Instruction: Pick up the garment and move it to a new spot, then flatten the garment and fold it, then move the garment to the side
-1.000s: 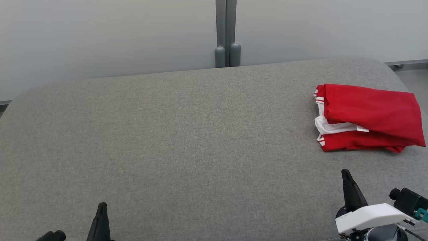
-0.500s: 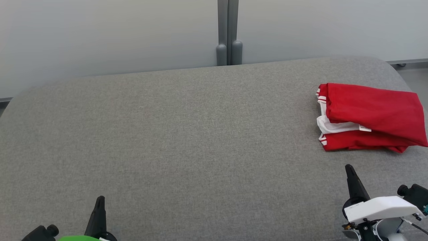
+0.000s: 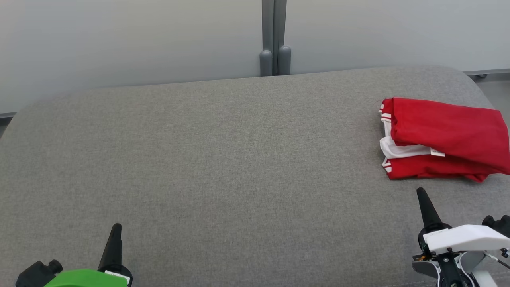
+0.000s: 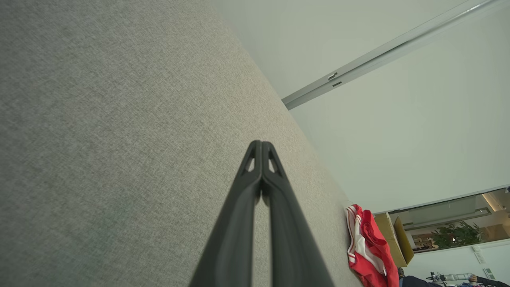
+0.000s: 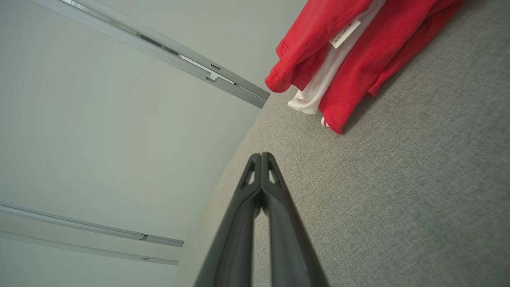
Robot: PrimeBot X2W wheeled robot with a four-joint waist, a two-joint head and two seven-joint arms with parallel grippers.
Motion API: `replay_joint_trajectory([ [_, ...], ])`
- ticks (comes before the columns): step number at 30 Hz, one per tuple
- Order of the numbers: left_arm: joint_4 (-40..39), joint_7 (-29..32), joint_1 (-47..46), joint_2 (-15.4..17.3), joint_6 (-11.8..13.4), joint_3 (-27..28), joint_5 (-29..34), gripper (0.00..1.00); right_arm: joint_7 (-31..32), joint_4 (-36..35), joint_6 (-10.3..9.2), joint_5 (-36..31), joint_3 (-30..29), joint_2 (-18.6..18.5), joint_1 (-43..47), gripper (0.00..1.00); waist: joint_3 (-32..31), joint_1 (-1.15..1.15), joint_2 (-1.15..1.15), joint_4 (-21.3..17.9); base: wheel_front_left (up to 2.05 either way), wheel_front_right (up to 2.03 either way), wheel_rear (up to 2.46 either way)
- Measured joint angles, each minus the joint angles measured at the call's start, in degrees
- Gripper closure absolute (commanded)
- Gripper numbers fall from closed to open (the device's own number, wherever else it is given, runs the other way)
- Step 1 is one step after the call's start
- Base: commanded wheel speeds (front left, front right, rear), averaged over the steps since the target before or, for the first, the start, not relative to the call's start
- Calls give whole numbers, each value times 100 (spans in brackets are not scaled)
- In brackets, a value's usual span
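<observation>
Head view: red garment [image 3: 446,135] right on grey surface [image 3: 223,159]; left tool [image 3: 116,227], right tool [image 3: 420,192] closed, empty

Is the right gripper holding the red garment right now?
No, the right gripper is shut on nothing, and the folded red garment lies apart from it on the grey cushion.

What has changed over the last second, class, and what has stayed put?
The left fingers and right fingers edged forward, up the head view; the camera shifted slightly too. Nothing was taken or released. Both stay shut and empty; the folded garment lies unmoved at the right.
</observation>
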Motion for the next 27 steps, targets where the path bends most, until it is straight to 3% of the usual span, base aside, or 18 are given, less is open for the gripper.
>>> replay_joint_trajectory([
  [27,519,346,-602,63,-393,156,-1834,100,382,387,356,1980,-377,-26,-462,100,75,0,0,69,0,0,0],
])
